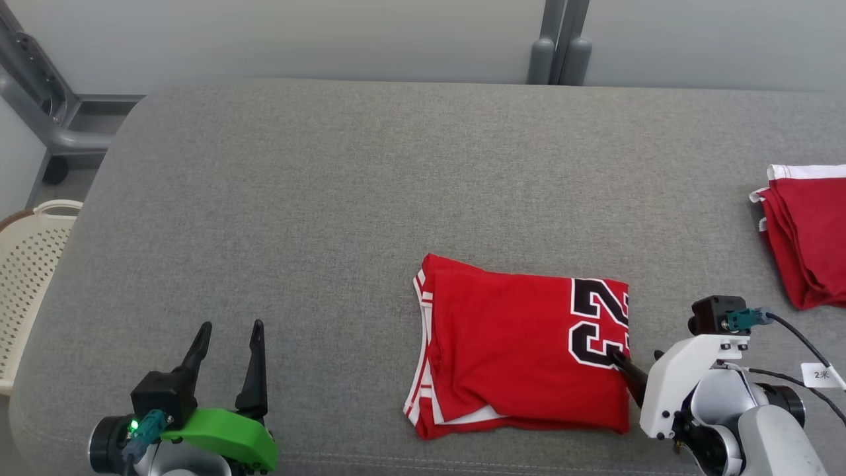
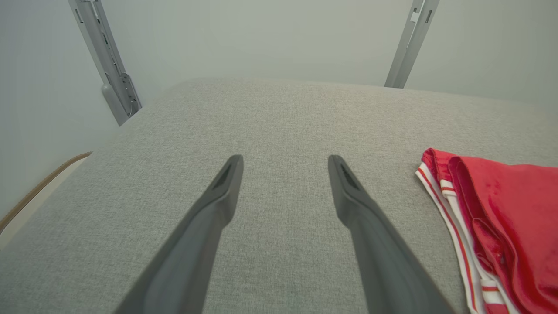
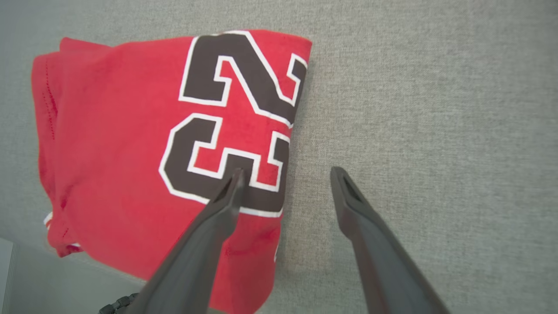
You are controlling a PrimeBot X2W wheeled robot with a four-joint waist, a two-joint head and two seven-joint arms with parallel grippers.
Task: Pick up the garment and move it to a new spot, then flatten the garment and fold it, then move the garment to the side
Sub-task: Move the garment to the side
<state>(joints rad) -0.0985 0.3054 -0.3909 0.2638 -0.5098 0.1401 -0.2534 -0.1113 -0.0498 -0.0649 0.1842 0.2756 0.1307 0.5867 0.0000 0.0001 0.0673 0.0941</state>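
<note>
The garment (image 1: 522, 350) is a red jersey with a black "23", folded into a rectangle on the grey padded surface (image 1: 396, 185), right of centre near the front edge. My right gripper (image 1: 636, 357) stands open astride its right edge: in the right wrist view one finger (image 3: 226, 196) lies over the number on the garment (image 3: 109, 144) and the other is over bare grey fabric, gripper (image 3: 285, 174) holding nothing. My left gripper (image 1: 228, 334) stands open at the lower left, well apart from the garment. The left wrist view has that gripper (image 2: 285, 161) over bare surface, the garment's striped edge (image 2: 492, 209) to its right.
A second stack of red cloth with white trim (image 1: 806, 231) lies at the right edge of the surface. A cream perforated basket (image 1: 26, 277) stands off the surface's left side. Grey frame posts (image 1: 558, 46) rise behind the far edge. A wide stretch of grey surface lies left of the garment.
</note>
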